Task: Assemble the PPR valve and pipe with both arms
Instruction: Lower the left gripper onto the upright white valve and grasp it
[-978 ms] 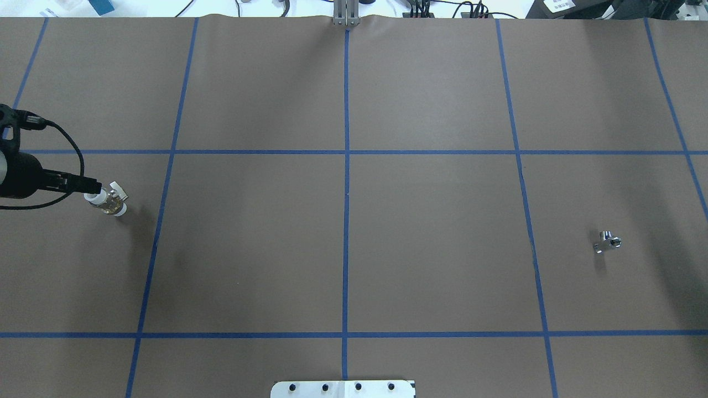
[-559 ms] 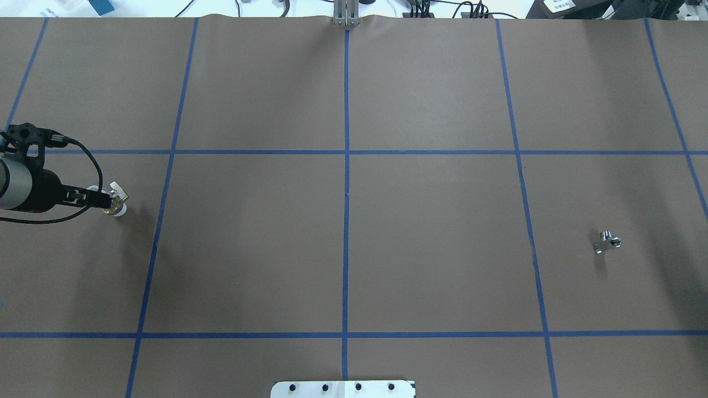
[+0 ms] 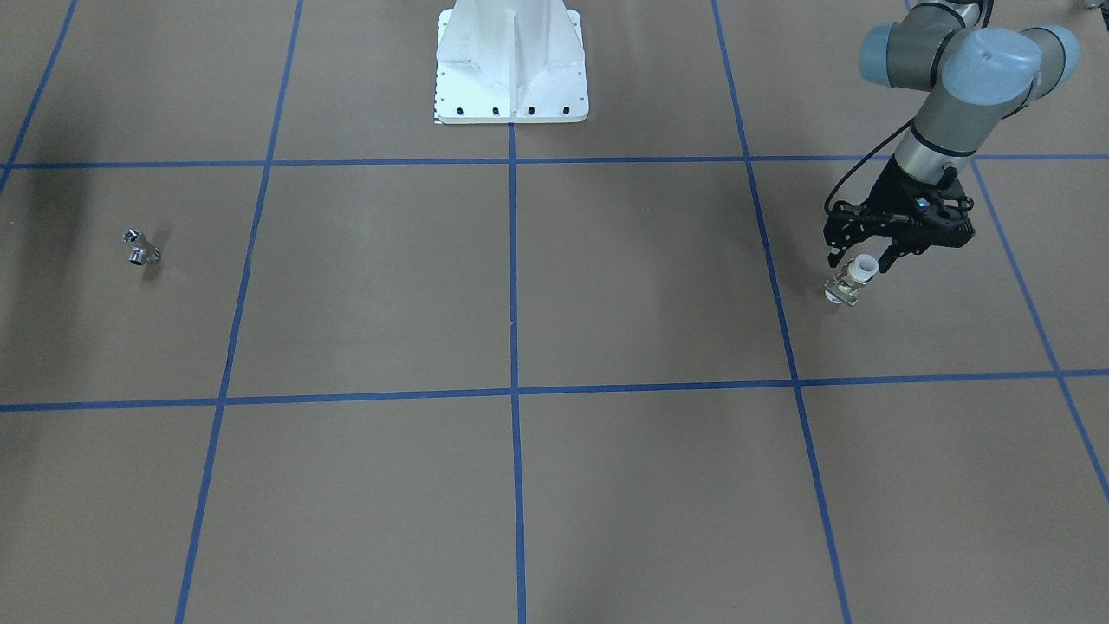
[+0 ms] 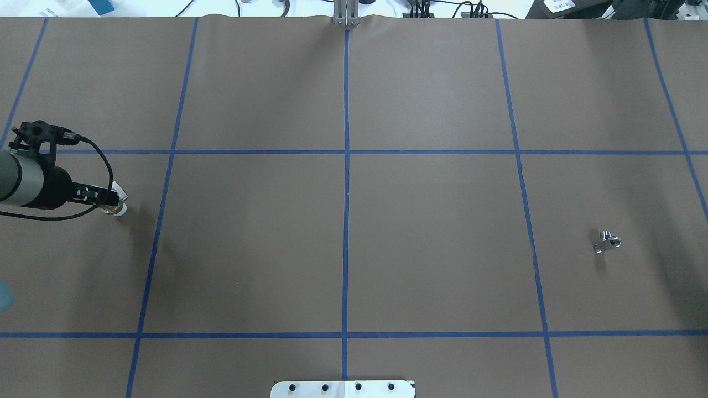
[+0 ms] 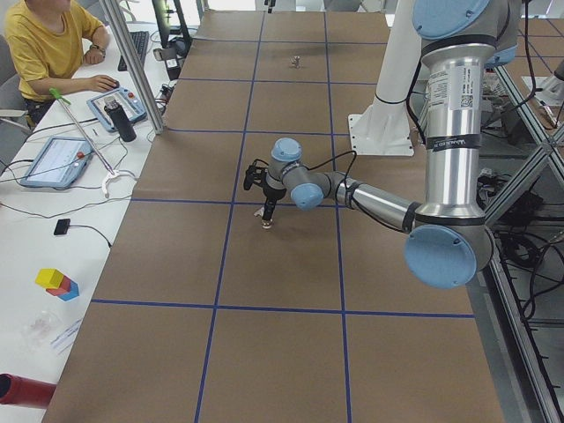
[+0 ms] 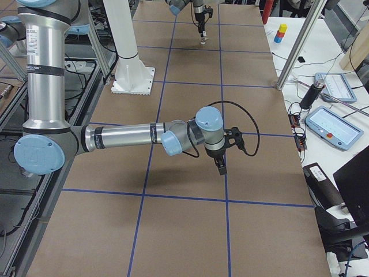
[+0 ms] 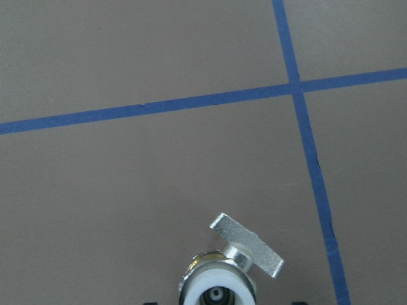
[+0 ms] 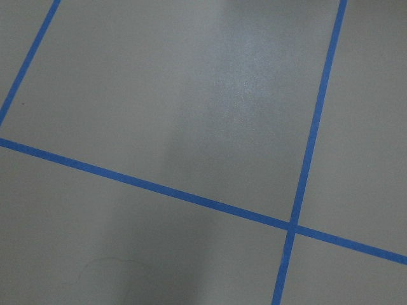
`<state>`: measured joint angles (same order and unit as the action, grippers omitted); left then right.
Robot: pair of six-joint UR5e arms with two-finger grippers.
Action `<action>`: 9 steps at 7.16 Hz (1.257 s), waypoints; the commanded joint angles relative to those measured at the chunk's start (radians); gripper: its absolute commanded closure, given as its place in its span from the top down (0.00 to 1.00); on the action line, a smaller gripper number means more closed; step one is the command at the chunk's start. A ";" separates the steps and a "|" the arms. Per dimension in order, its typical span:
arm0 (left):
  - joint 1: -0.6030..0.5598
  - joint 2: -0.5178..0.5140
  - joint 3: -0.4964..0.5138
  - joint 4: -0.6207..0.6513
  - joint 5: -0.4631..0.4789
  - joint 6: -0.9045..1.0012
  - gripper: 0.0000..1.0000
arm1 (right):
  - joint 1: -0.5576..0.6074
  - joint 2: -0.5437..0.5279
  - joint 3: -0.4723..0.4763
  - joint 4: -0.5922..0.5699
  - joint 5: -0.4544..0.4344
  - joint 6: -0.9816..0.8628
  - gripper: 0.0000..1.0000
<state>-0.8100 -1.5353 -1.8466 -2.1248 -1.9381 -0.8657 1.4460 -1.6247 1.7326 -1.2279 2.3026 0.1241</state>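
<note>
The PPR valve (image 3: 851, 279) stands on the brown table with its white collar up and its flat tab to the side. It also shows in the overhead view (image 4: 118, 209) and at the bottom of the left wrist view (image 7: 219, 287). My left gripper (image 3: 860, 260) is open, one finger on each side of the collar, just above it. The chrome pipe (image 4: 607, 242) lies alone far across the table (image 3: 139, 247). My right gripper (image 6: 222, 166) shows only in the exterior right view, pointing down over bare table. I cannot tell whether it is open or shut.
The white pedestal base (image 3: 511, 69) stands at the robot's side of the table. Blue tape lines (image 4: 346, 166) divide the brown surface. An operator (image 5: 44, 48) sits at a side desk with tablets.
My left gripper has moved to the right until it is over the valve, hiding most of it in the overhead view. The valve and the pipe have not moved.
</note>
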 commanded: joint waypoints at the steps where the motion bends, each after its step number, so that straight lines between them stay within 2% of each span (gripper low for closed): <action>1: 0.000 -0.008 0.013 -0.001 -0.001 0.002 0.71 | -0.001 0.000 -0.001 0.001 0.000 0.000 0.99; 5: -0.005 0.004 0.012 -0.001 -0.007 0.048 0.64 | -0.003 0.000 -0.001 -0.001 0.000 0.000 0.99; 9: -0.001 -0.003 0.021 0.002 -0.005 0.048 0.65 | -0.004 0.000 -0.002 0.001 0.000 0.000 0.99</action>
<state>-0.8123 -1.5336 -1.8306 -2.1236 -1.9437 -0.8179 1.4430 -1.6244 1.7308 -1.2274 2.3025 0.1243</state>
